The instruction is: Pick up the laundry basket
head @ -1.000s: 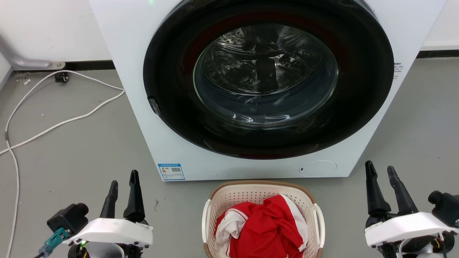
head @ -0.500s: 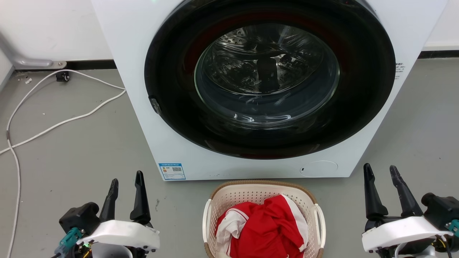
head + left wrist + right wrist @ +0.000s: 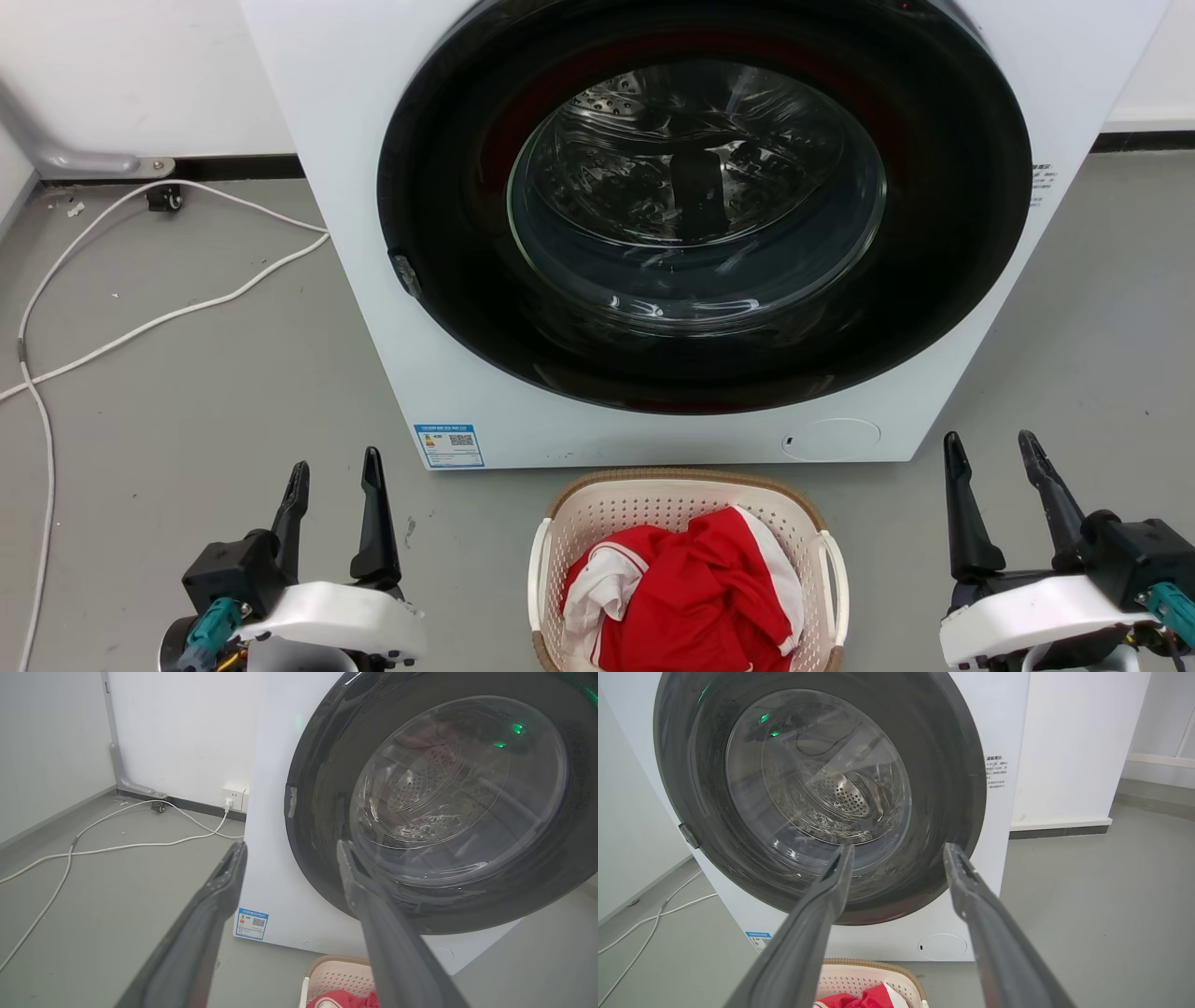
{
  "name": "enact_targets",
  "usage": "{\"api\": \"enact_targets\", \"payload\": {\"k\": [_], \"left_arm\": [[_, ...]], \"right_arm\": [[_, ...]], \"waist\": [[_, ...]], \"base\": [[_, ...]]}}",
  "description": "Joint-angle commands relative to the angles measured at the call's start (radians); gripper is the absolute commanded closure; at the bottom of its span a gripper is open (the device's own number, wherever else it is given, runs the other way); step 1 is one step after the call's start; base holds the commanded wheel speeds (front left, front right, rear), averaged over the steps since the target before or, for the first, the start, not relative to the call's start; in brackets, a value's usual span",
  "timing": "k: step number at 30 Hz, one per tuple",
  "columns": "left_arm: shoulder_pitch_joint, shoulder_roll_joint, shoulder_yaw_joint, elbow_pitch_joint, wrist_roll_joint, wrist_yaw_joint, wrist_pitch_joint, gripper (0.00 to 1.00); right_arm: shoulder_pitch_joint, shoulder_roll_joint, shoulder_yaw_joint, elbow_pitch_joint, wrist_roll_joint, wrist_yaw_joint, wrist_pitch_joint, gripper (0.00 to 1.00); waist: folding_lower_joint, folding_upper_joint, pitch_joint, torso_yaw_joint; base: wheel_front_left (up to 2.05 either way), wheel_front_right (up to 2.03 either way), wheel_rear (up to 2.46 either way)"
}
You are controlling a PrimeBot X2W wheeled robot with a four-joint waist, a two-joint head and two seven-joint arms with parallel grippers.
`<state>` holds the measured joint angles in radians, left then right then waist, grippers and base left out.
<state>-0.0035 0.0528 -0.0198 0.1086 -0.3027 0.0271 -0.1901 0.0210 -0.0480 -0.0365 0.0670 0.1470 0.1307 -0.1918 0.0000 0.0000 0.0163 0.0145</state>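
The laundry basket point(image 3: 607, 513), cream perforated plastic with a brown woven rim and white side loop handles, sits on the grey floor just in front of the washer, holding red and white clothing point(image 3: 686, 597). Its far rim also shows low in the left wrist view point(image 3: 338, 975) and in the right wrist view point(image 3: 859, 977). My left gripper point(image 3: 334, 467) stands open to the basket's left, fingers pointing toward the washer, empty. My right gripper point(image 3: 990, 443) stands open to the basket's right, also empty. Neither touches the basket.
A white front-load washer point(image 3: 373, 280) with a dark round glass door point(image 3: 700, 205) rises right behind the basket. White cables point(image 3: 140, 327) trail over the floor at the left toward a wall outlet point(image 3: 232, 797). Open grey floor lies on both sides.
Both grippers have turned slightly and their fingers have stayed open. The basket and washer have stayed put.
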Motion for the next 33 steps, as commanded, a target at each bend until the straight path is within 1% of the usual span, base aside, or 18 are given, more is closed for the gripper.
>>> {"api": "enact_targets", "payload": {"k": [1,20,33], "left_arm": [[0.006,0.006,-0.002,-0.011,0.026,0.006,-0.011,0.0],[0.018,0.006,-0.012,-0.017,0.176,0.018,-0.047,0.0],[0.027,0.003,-0.011,-0.019,0.268,0.027,-0.071,0.0]], "right_arm": [[0.005,-0.003,-0.002,-0.012,-0.022,0.0,-0.009,0.0],[0.02,-0.003,-0.008,-0.031,-0.151,0.0,-0.046,0.0],[0.028,-0.003,-0.018,-0.033,-0.208,0.0,-0.069,0.0]], "waist": [[0.0,0.0,0.001,0.0],[0.0,0.0,0.002,0.004],[0.0,0.0,0.003,0.007]], "base": [[0.0,0.0,0.0],[0.0,0.0,0.0],[0.0,0.0,0.0]]}}
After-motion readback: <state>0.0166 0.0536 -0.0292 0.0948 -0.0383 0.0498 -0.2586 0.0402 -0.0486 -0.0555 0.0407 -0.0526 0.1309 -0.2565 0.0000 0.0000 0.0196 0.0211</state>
